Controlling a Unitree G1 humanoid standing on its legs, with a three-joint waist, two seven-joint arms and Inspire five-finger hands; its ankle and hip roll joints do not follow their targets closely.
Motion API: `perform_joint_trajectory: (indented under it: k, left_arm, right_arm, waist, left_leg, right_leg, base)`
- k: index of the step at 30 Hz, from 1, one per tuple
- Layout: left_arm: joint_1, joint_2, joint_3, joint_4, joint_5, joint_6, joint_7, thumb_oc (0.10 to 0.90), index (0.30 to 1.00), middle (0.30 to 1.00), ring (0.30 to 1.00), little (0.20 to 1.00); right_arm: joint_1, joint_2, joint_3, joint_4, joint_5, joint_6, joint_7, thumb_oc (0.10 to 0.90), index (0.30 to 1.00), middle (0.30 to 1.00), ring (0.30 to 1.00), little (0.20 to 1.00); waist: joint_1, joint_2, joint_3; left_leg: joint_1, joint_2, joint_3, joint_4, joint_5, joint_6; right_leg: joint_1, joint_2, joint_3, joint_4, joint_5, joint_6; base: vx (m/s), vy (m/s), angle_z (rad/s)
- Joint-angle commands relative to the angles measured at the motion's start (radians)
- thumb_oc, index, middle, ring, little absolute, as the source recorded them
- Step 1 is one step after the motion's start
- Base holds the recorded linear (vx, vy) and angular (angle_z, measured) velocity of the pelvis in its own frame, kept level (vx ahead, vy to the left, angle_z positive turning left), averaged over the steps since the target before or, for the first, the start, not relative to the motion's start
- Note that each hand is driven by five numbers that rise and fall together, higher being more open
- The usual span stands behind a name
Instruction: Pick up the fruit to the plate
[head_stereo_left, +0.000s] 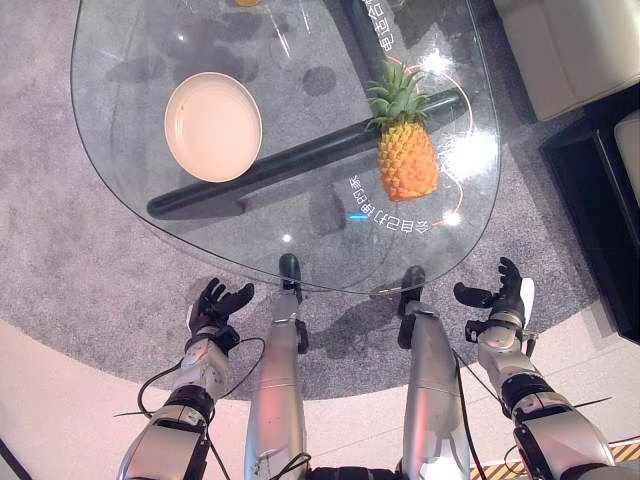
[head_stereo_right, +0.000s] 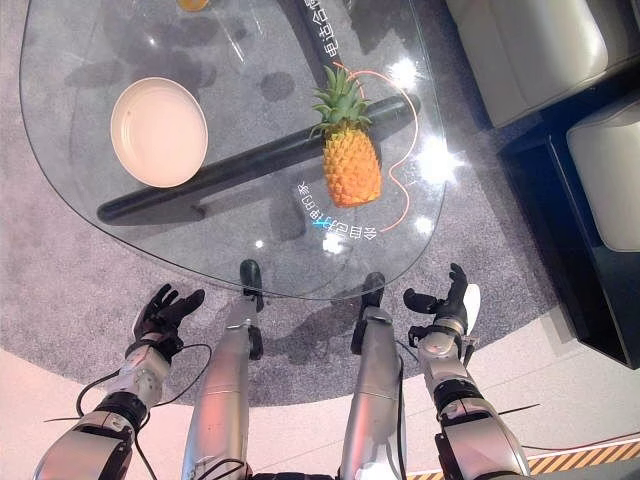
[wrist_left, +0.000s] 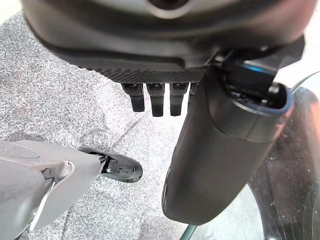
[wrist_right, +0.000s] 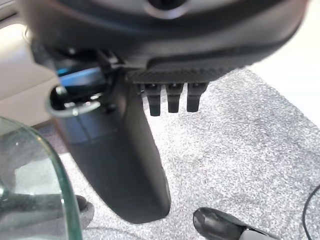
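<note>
Orange pineapple (head_stereo_left: 407, 160) lies on my clear glass bench (head_stereo_left: 120, 60), well apart from round cream plate (head_stereo_left: 212, 126). My left hand (head_stereo_left: 213, 309) and right hand (head_stereo_left: 503, 298): fingers open, empty.

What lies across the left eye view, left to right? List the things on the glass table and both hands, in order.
Left hand → plate → pineapple → right hand. Plate and pineapple sit on the glass table; both hands hang open below its near edge.
</note>
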Motion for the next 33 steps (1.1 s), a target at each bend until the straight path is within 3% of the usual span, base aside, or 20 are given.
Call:
perform_joint_trajectory:
  k: [1,8,10,13,15,18,22,26,33]
  left_arm:
    - [0.037,0.066,-0.014,0.025,0.011,-0.039,-0.018,0.8,0.9,0.9,0.9,0.9]
    - [0.047,0.094,-0.017,0.037,0.007,-0.039,-0.052,0.8,0.9,0.9,0.9,0.9]
    - [0.052,0.099,-0.023,0.041,0.009,-0.044,-0.058,0.8,0.9,0.9,0.9,0.9]
    - [0.067,0.099,-0.03,0.018,0.002,-0.043,-0.046,0.8,0.9,0.9,0.9,0.9]
    - [0.076,0.09,-0.03,-0.011,-0.001,-0.038,-0.024,0.8,0.9,0.9,0.9,0.9]
    - [0.075,0.083,-0.029,-0.02,-0.005,-0.032,-0.016,0.8,0.9,0.9,0.9,0.9]
    - [0.071,0.073,-0.024,-0.008,-0.005,-0.043,-0.029,0.8,0.9,0.9,0.9,0.9]
    - [0.082,0.049,-0.013,-0.026,0.006,-0.05,-0.022,0.8,0.9,0.9,0.9,0.9]
    - [0.104,0.024,-0.003,-0.036,0.032,-0.06,-0.035,0.8,0.9,0.9,0.9,0.9]
  right_arm:
    - [0.032,-0.122,-0.03,0.004,0.033,-0.017,-0.093,0.8,0.9,0.9,0.9,0.9]
    - [-0.003,-0.22,-0.14,-0.01,0.161,-0.082,-0.195,0.8,0.9,0.9,0.9,0.9]
    - [-0.02,-0.259,-0.192,-0.036,0.193,-0.138,-0.293,0.8,0.9,0.9,0.9,0.9]
    - [-0.022,-0.274,-0.213,-0.164,0.176,-0.183,-0.424,0.8,0.9,0.9,0.9,0.9]
    - [-0.02,-0.272,-0.209,-0.36,0.113,-0.145,-0.539,0.8,0.9,0.9,0.9,0.9]
    - [-0.039,-0.275,-0.217,-0.508,0.026,-0.171,-0.598,0.8,0.9,0.9,0.9,0.9]
    - [-0.066,-0.274,-0.192,-0.702,-0.097,-0.174,-0.567,0.8,0.9,0.9,0.9,0.9]
    - [-0.069,-0.263,-0.131,-0.933,-0.352,-0.057,-0.546,0.8,0.9,0.9,0.9,0.9]
    - [-0.098,-0.262,-0.042,-1.065,-0.477,-0.055,-0.404,0.8,0.9,0.9,0.9,0.9]
  waist:
    - [0.003,-0.017,-0.019]
    - [0.009,-0.024,-0.019]
    - [0.008,-0.024,-0.019]
    - [0.004,-0.025,-0.019]
    - [-0.005,-0.027,-0.019]
    - [-0.011,-0.023,-0.019]
    - [-0.014,-0.017,-0.019]
    - [-0.02,-0.014,-0.019]
    - [-0.017,-0.006,-0.019]
  left_leg:
    - [-0.051,-0.017,-0.017,0.181,-0.133,0.009]
    - [-0.03,-0.012,-0.012,0.16,-0.132,0.01]
    - [-0.024,-0.013,-0.01,0.154,-0.133,0.012]
    - [-0.021,-0.017,-0.01,0.145,-0.132,0.013]
    - [-0.02,-0.019,-0.007,0.131,-0.126,0.014]
    - [-0.018,-0.022,-0.006,0.118,-0.123,0.017]
    - [-0.023,-0.027,-0.005,0.109,-0.118,0.019]
    - [-0.027,-0.033,-0.003,0.101,-0.111,0.022]
    - [-0.024,-0.039,0.003,0.098,-0.107,0.021]
  right_leg:
    - [-0.003,-0.021,-0.073,-0.079,0.09,0.006]
    - [0.021,-0.024,-0.087,-0.094,0.097,0.013]
    - [0.025,-0.023,-0.088,-0.096,0.099,0.016]
    - [0.026,-0.022,-0.092,-0.103,0.104,0.018]
    - [0.023,-0.021,-0.092,-0.113,0.109,0.019]
    - [0.021,-0.022,-0.089,-0.121,0.109,0.02]
    - [0.011,-0.028,-0.089,-0.124,0.107,0.022]
    - [0.005,-0.029,-0.086,-0.13,0.106,0.022]
    - [0.01,-0.031,-0.086,-0.136,0.099,0.019]
  base:
    - [0.0,0.0,0.0]
    - [0.0,-0.029,0.01]
    - [0.0,-0.018,0.07]
    - [-0.01,0.002,0.04]
    - [-0.02,0.045,0.0]
    - [-0.01,0.062,-0.02]
    - [-0.02,0.042,0.01]
    - [-0.01,0.045,0.0]
    - [0.0,0.011,0.02]
